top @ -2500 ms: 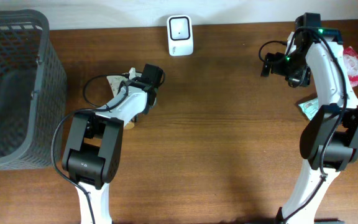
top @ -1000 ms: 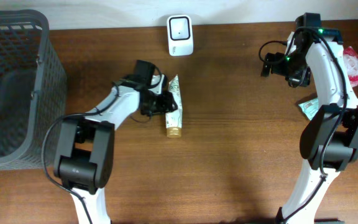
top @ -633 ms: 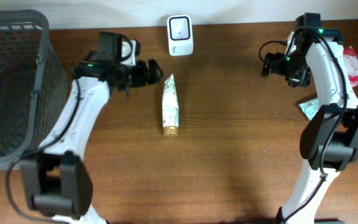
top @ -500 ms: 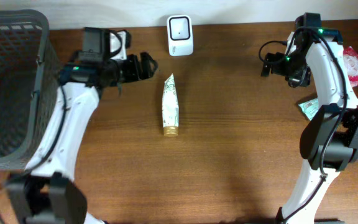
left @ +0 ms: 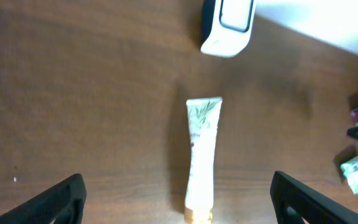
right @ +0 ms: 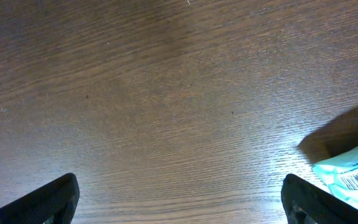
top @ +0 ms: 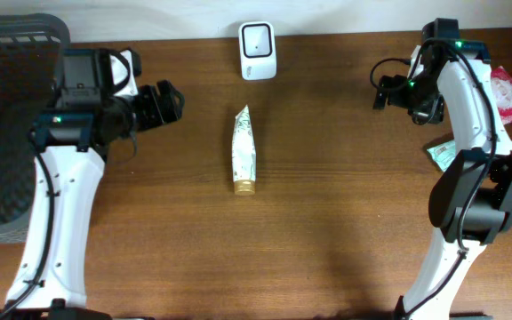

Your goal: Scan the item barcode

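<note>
The white squeeze tube with green leaf print and a gold cap lies flat on the brown wooden tabletop, its crimped end pointing at the white box-shaped scanner. The left end effector hangs wide open and holds nothing, well to the tube's left. The right end effector, also wide, is far to the right. The grey mesh basket at the left edge shows only dark mesh inside.

This looks like a mock shop checkout on a wooden table. A white scanner stands between the left gripper and right gripper, nearer the far edge. A grey mesh basket sits behind the left gripper; barcoded packets lie behind the right one, a tube between the two grippers.
</note>
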{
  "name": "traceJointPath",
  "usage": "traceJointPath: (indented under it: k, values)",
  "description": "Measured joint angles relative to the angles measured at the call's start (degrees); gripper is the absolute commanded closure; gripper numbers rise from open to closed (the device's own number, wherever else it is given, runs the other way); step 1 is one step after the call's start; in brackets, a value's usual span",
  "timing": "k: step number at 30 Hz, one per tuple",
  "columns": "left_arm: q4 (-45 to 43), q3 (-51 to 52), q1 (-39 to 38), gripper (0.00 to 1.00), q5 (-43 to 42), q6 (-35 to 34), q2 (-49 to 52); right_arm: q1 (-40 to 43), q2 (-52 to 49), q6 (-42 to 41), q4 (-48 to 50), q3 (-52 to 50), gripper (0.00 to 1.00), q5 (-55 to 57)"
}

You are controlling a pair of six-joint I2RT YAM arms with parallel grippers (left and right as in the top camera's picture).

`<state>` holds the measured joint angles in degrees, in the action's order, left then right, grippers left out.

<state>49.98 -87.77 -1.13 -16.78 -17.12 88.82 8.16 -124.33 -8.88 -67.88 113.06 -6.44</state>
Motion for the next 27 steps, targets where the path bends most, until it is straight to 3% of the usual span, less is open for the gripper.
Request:
traceJointPath:
  k: [10, 12, 15, 22, 25, 27]
  values:
    - [-8.7, 4.1, -18.3, 0.01, 4.9, 0.2, 12.1, 0.0, 0.0, 0.1, 0.0, 0.0, 0.01, 0.0]
    - [-10.2, 4.1, -22.4, 0.01, 11.1, -0.5, 13.6, 0.0, 0.0, 0.0, 0.0, 0.0, 0.01, 0.0]
    - [-10.9, 4.1, -30.3, 0.01, 27.4, -1.8, 17.9, 0.0, 0.0, 0.0, 0.0, 0.0, 0.01, 0.0]
    - [-12.0, 4.2, -34.7, 0.01, 39.4, -6.5, 28.2, 0.0, 0.0, 0.0, 0.0, 0.0, 0.01, 0.0]
    - [-12.2, 4.2, -34.6, 0.22, 41.0, -7.6, 29.8, 0.0, 0.0, 0.0, 0.0, 0.0, 0.01, 0.0]
    - [-12.3, 4.2, -34.6, 0.22, 42.0, -8.2, 30.4, 0.0, 0.0, 0.0, 0.0, 0.0, 0.01, 0.0]
